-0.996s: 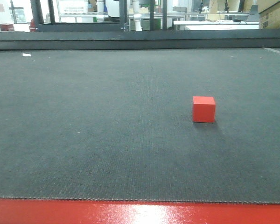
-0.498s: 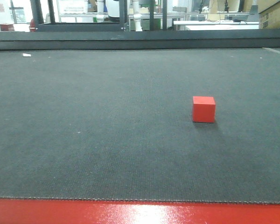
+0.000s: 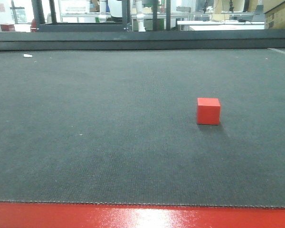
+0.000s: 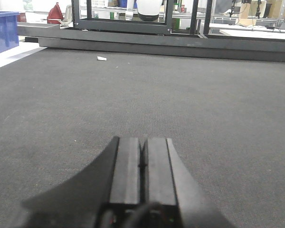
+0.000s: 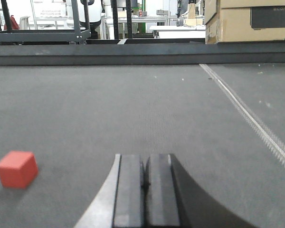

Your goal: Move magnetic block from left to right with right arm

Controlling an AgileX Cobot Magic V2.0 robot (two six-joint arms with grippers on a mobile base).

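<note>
The magnetic block is sitting on the counter; left jaws and right jaws are both sitting pressed together

Dark mat: open floor on every side of the magnetic block. Raised black rail bounds the far edge; cardboard boxes stand beyond it.

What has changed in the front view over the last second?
Nothing visible. The small red cube sits untouched on the same spot of the dark grey mat, and nothing has entered or left that view.
</note>
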